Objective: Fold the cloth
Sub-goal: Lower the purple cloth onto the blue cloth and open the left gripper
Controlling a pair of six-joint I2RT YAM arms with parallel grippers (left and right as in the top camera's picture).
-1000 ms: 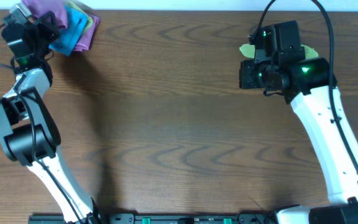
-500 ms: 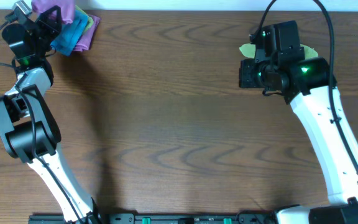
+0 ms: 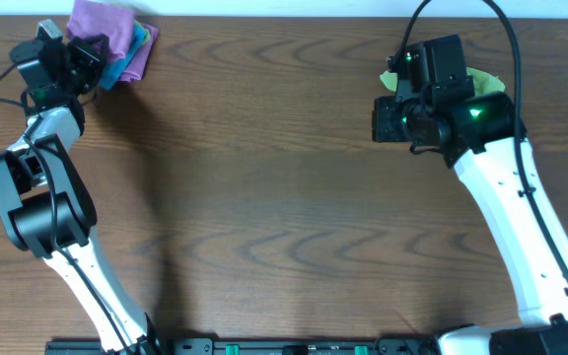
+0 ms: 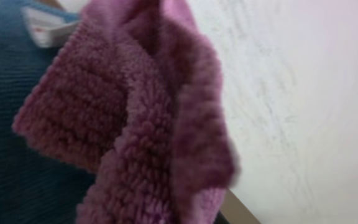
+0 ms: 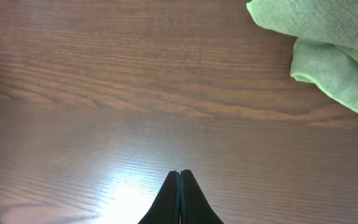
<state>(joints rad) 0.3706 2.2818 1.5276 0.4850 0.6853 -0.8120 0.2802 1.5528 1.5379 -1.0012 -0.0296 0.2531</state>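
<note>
The pinkish-purple cloth (image 3: 106, 25) is bunched at the far left corner of the table, raised over a bright blue cloth (image 3: 131, 51). My left gripper (image 3: 79, 51) sits right against it. In the left wrist view the purple cloth (image 4: 142, 124) fills the middle of the frame and hides the fingers; a white tag (image 4: 42, 28) shows at the top left. The grip looks shut on the cloth. My right gripper (image 5: 179, 175) is shut and empty, hovering over bare wood at the far right (image 3: 381, 118).
A lime-green cloth (image 5: 328, 43) lies crumpled at the far right, partly under the right arm (image 3: 486, 81). The blue cloth (image 4: 5, 137) lies under the purple one. A white wall (image 4: 303, 93) runs close behind the table's far edge.
The left gripper has shifted slightly right and the purple cloth has moved right with it, now covering more of the blue cloth. The right arm has moved a little left.
</note>
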